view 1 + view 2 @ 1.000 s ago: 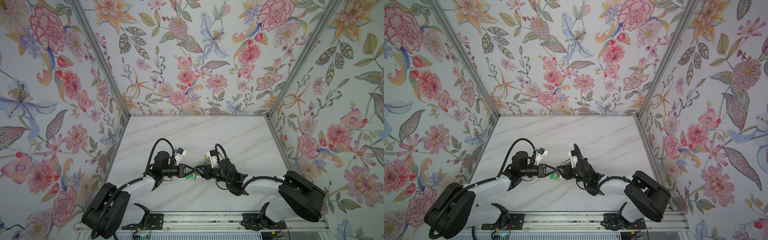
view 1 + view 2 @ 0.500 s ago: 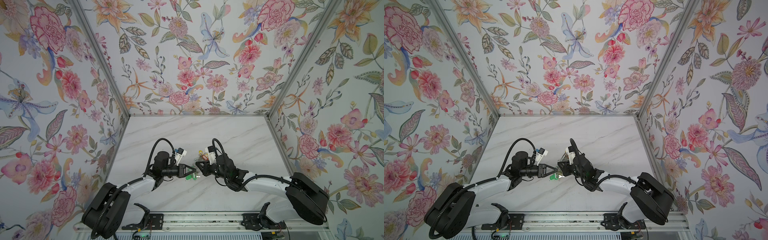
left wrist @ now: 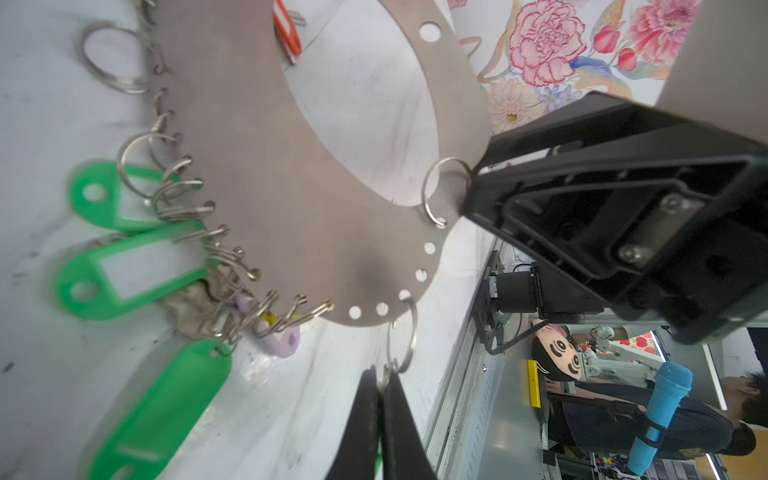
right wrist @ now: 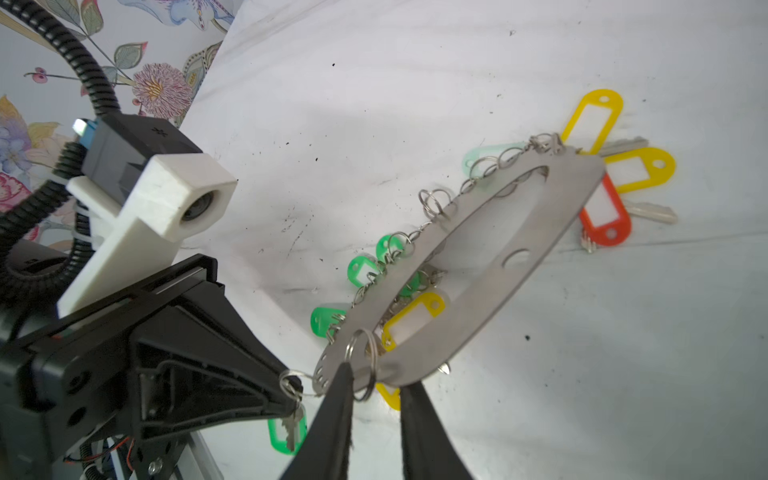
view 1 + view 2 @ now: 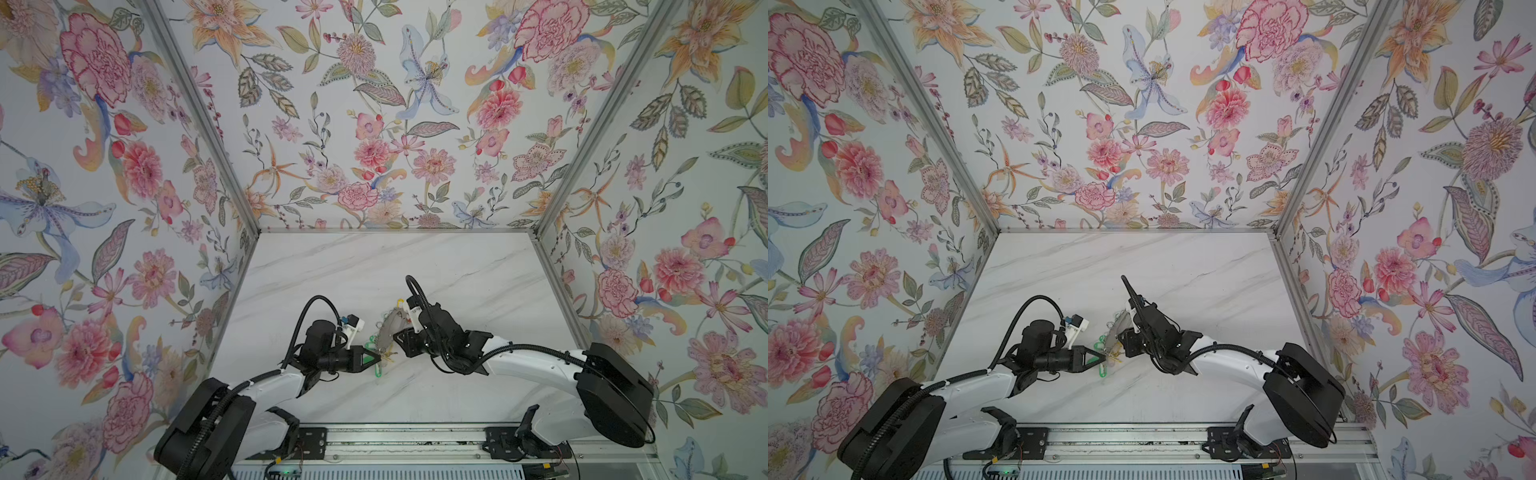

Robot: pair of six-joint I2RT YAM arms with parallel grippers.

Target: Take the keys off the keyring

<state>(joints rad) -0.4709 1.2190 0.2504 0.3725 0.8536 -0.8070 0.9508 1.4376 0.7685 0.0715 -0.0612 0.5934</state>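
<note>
Three floral-papered walls box in your white marbled tabletop. The keyring stands tilted off it near the front middle, long axis running toward the back wall. Your right gripper is part open at its rim; your left gripper pinches a wire ring at that rim. Tagged keys fan beneath.

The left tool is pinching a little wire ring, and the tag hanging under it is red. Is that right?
Not quite. The tag hanging under the left tool is green, not red, as the right wrist view shows. The rest holds: that tool is pinching a little wire ring.
</note>
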